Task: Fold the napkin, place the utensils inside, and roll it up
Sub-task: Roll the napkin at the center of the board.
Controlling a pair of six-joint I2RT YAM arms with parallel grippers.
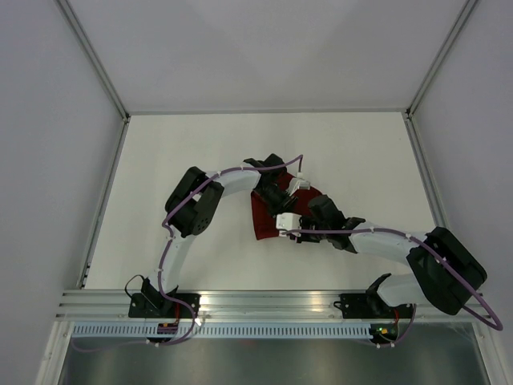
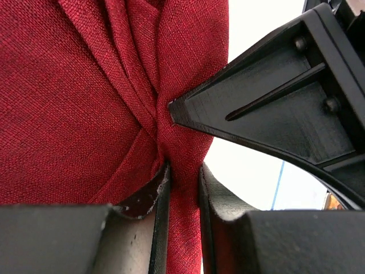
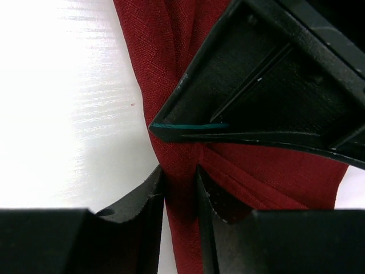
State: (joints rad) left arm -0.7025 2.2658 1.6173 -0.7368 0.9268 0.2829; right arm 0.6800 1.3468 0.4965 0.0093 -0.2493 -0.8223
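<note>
**Top view.** Shows the napkin (image 1: 263,220) lying bunched and creased near the middle of the white table (image 1: 176,160), partly hidden under both arms. Shows the left gripper (image 1: 282,195) reaching onto the cloth from the far side and the right gripper (image 1: 295,227) reaching in from the right, close beside each other over the cloth.

**Left wrist view.** Shows the left gripper (image 2: 182,180) closed on a raised fold of the napkin (image 2: 74,103), with red cloth filling the narrow gap between its two fingers (image 2: 137,200). Shows pleats fanning from that pinch up across the weave. Shows a black finger (image 2: 268,114) of the right arm coming in from the right, with its pointed tip touching the same fold just above the pinch. Shows a bare patch of table (image 2: 245,165) past the right edge of the cloth.

**Right wrist view.** Shows the right gripper (image 3: 179,182) closed on a narrow ridge of the napkin (image 3: 165,45), with cloth pressed between both fingers (image 3: 137,200). Shows a finger (image 3: 268,97) of the left arm entering from the upper right, marked by a teal strip along its lower edge, with its tip against the cloth just above the pinch. Shows bright table (image 3: 63,103) to the left of the cloth and more creased cloth to the lower right.
</note>
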